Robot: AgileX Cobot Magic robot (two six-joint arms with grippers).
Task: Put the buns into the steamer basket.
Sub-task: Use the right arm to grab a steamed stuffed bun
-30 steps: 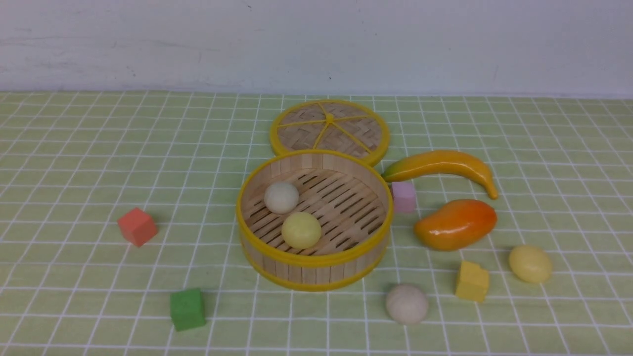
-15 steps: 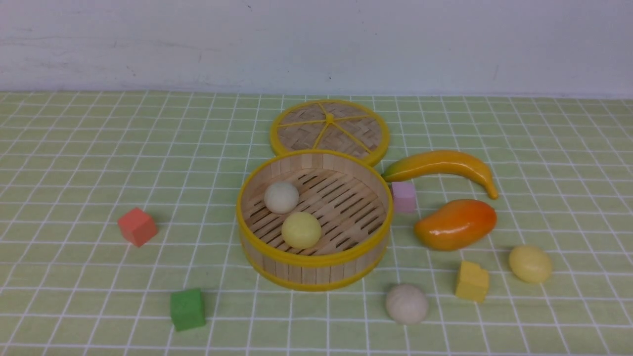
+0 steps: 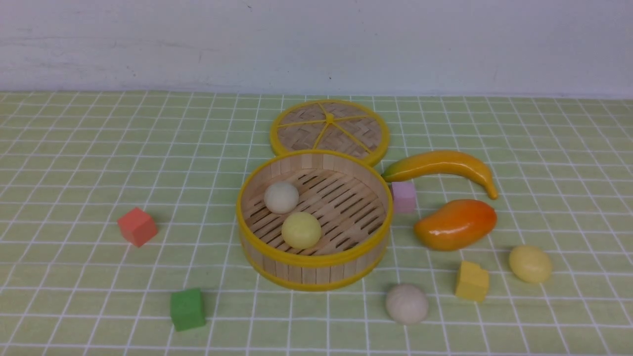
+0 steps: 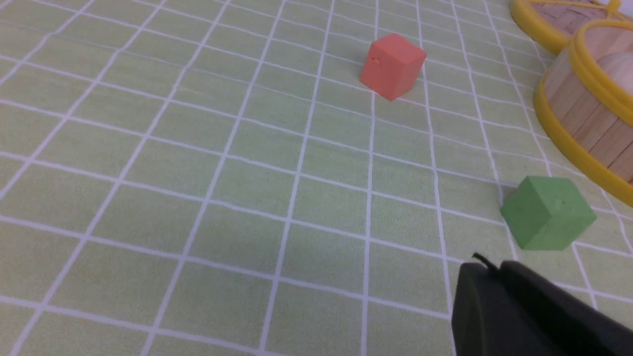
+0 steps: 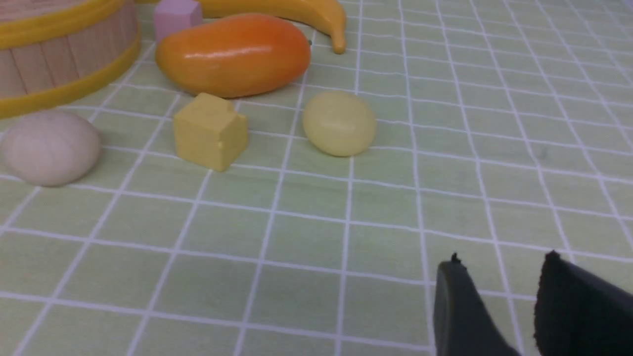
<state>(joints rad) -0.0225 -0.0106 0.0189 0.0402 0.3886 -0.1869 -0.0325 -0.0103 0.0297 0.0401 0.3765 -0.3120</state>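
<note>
1. Only the wrist views show the arms. The left jaws are pressed together near the green cube (image 4: 548,212), and the right jaws stand apart, empty.
2. In the front view's lower right, an off-white bun (image 3: 407,303) and a pale yellow bun (image 3: 530,264) lie on the worktop (image 3: 74,277), with a yellow cube (image 3: 472,282) between them.
3. At centre, the steamer basket (image 3: 316,277) holds another pale yellow bun (image 3: 301,230) and another off-white bun (image 3: 281,197). The right wrist view shows only the basket's outer wall.
4. Behind the basket lies the lid (image 3: 330,129).
</note>
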